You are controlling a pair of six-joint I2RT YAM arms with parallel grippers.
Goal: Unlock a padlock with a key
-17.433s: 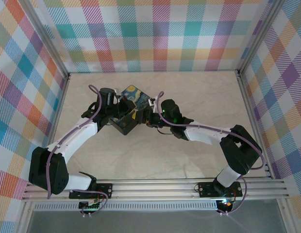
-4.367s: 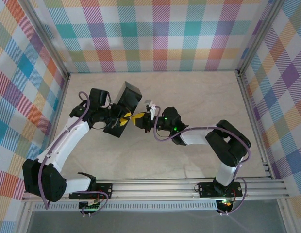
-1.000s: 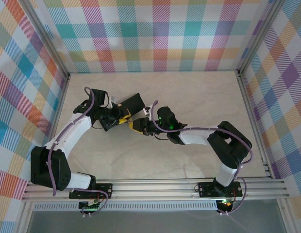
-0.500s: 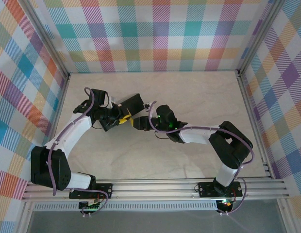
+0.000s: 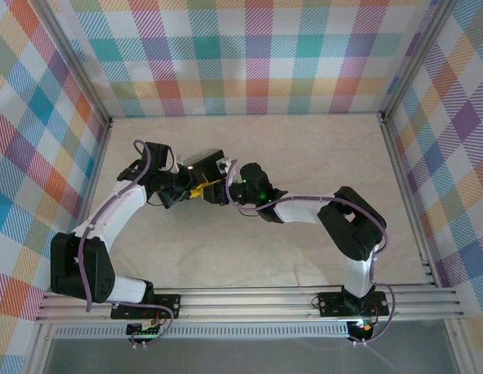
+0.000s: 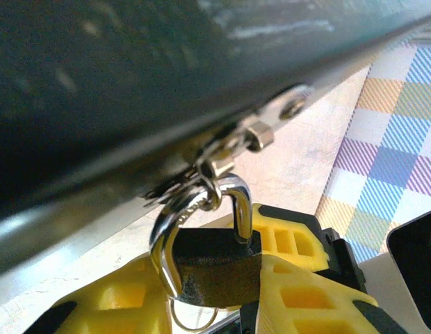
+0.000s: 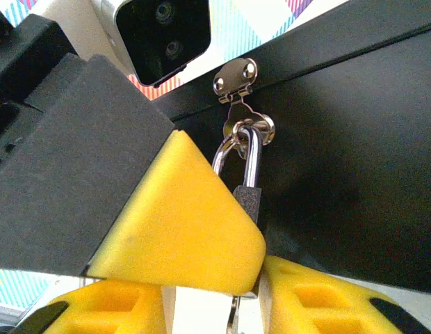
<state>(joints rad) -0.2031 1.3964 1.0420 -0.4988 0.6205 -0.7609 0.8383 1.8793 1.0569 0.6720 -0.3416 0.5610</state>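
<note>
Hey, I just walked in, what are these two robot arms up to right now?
Both arms reach in to a black box. The left gripper is closed on the small dark padlock, whose shackle hangs through the box's hasp. The right gripper sits just below the padlock. A thin silvery piece shows between its fingers, possibly the key, but that's unclear. Whether the lock has opened can't be told.
</note>
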